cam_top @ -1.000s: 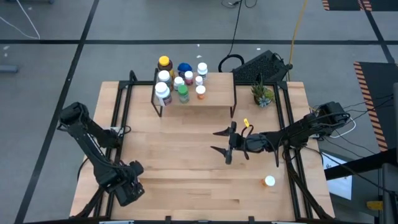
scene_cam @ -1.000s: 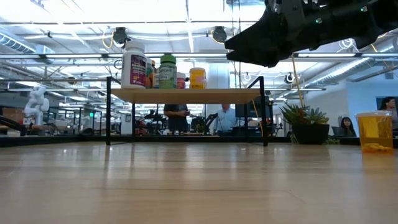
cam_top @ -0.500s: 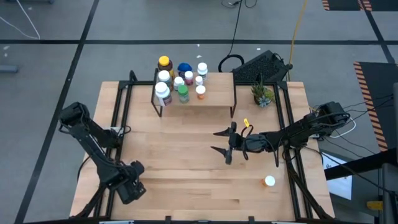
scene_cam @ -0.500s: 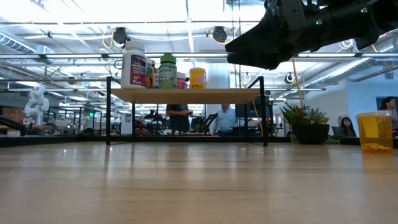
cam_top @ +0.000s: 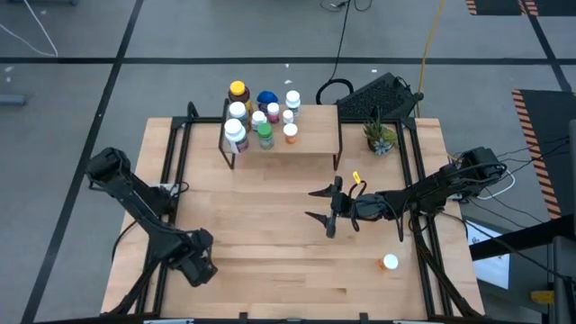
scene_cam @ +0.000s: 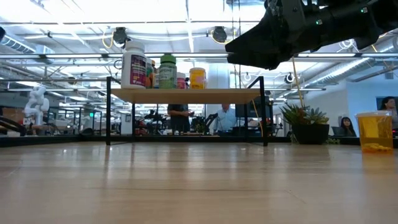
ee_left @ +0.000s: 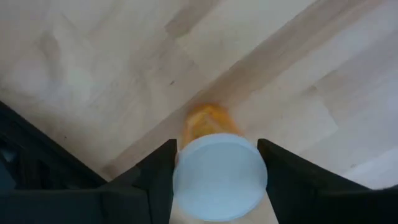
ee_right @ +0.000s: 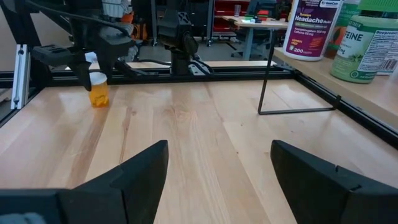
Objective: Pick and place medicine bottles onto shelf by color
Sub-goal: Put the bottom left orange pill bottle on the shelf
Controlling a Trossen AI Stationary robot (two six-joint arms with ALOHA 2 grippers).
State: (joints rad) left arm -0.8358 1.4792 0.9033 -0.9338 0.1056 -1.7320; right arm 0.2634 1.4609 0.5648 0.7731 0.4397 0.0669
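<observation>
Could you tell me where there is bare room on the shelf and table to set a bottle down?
The shelf is bare on its right half, from the bottles rightward; its left half is crowded. On the table, the stretch between the left tool and the open right tool is free.

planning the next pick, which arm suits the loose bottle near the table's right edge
Right: its pincer is open, empty and nearer the loose bottle; the left pincer grips a second bottle.

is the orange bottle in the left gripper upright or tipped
Upright: the right wrist view shows the orange bottle standing with its white cap on top, left gripper around the cap.
</observation>
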